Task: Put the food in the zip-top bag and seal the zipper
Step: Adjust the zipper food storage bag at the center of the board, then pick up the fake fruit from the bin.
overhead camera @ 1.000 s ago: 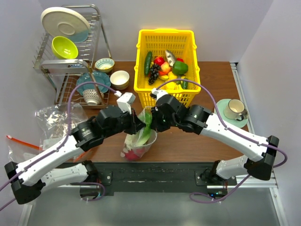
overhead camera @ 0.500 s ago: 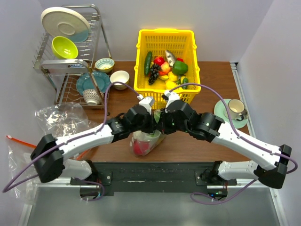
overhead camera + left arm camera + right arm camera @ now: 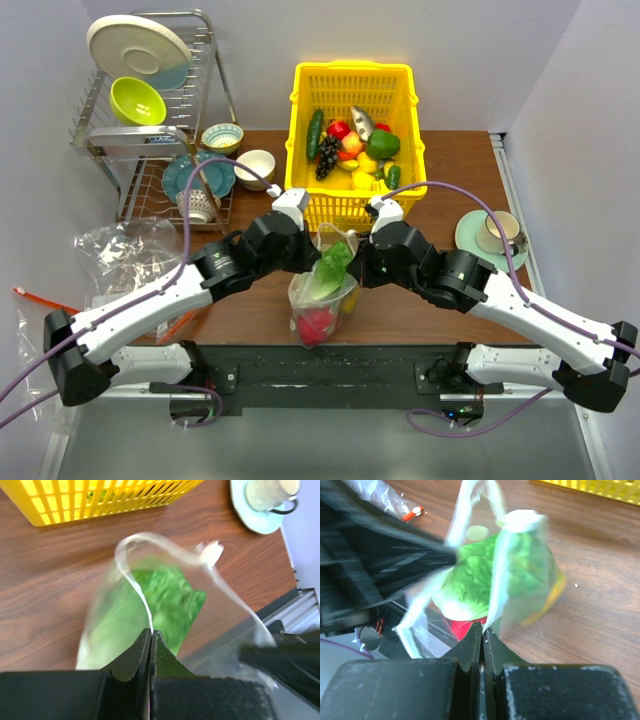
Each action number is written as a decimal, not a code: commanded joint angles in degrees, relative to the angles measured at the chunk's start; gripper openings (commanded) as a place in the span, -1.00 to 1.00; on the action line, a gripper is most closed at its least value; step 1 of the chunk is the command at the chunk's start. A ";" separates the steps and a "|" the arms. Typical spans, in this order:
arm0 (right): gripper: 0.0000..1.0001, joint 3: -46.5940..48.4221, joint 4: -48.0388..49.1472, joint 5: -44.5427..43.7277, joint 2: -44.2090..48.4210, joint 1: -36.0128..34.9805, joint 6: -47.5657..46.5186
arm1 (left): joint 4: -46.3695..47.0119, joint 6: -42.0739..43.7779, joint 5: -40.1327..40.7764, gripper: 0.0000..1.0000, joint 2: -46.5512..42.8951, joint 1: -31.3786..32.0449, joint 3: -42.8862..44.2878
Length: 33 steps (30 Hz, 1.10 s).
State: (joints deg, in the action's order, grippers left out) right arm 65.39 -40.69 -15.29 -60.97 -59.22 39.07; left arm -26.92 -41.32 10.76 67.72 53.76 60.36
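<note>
Left wrist view: the left pincer (image 3: pixel 151 632) is pressed together on the thin rim of the zip-top bag (image 3: pixel 227 617), its two fingers meeting with only film between them. The zipper (image 3: pixel 137 592) runs up from that grip and curves round in an open loop, so the mouth gapes unsealed. Green lettuce (image 3: pixel 167 600) fills the bag behind the rim. In the right wrist view, the right pincer (image 3: pixel 482 632) is likewise clamped on the opposite side of the mouth edge. Through the clear wall appear the lettuce, a red piece (image 3: pixel 462 626) beneath it and a yellow piece (image 3: pixel 556 592) at the far side; one pale round dot of the print shows near the top. In the top external view, the two arms meet over the middle of the brown surface (image 3: pixel 455 170), the bag stretched between them with its mouth towards the yellow basket (image 3: pixel 303 100) and its red-filled bottom towards the arm bases. Whether the bag's bottom touches the surface cannot be told. More toy fruits and vegetables (image 3: pixel 350 145) lie in the basket. A cup on a saucer (image 3: pixel 495 235) stands to the right, a dish rack (image 3: pixel 150 140) to the left, and plain clear bags (image 3: pixel 125 250) lie at the left edge.
</note>
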 commanded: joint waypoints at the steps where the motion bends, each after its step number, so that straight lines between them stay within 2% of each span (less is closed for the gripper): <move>1: -1.00 0.26 4.39 -2.47 -0.55 0.33 0.05 | -7.53 1.25 0.05 -1.00 -4.17 -0.14 2.84; 13: -1.00 12.29 1.40 -0.45 -10.74 2.18 -7.42 | -13.33 -1.83 2.59 -1.00 -14.19 -0.14 1.25; 14: -0.94 13.27 1.14 0.17 -11.27 2.44 -7.78 | -14.29 -1.83 2.94 -1.00 -14.89 -0.14 1.51; 16: -0.36 16.96 -0.18 0.96 -12.59 2.71 -9.53 | -14.83 -1.75 4.17 -1.00 -15.43 -0.14 1.26; 18: 0.01 21.94 -2.97 1.31 -14.61 3.14 -11.46 | -14.57 -2.01 5.14 -1.00 -16.30 -0.14 0.47; 23: 0.05 32.60 -8.97 3.15 -19.44 7.88 -14.89 | -7.20 -4.03 3.12 -1.00 -20.34 -0.14 -6.30; 27: 0.07 39.27 -10.37 9.64 -22.07 15.26 -17.18 | -7.10 -4.29 3.30 -1.00 -20.70 -0.14 -6.66; 33: 0.14 46.75 -11.26 10.89 -30.32 23.35 -18.85 | -7.54 -3.68 3.04 -1.00 -20.35 -0.14 -5.87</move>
State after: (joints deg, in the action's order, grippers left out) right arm 107.24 -50.04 -7.40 -85.95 -39.11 23.07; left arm -37.60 -44.42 13.76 47.75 53.76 53.56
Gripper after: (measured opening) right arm 0.558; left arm 0.018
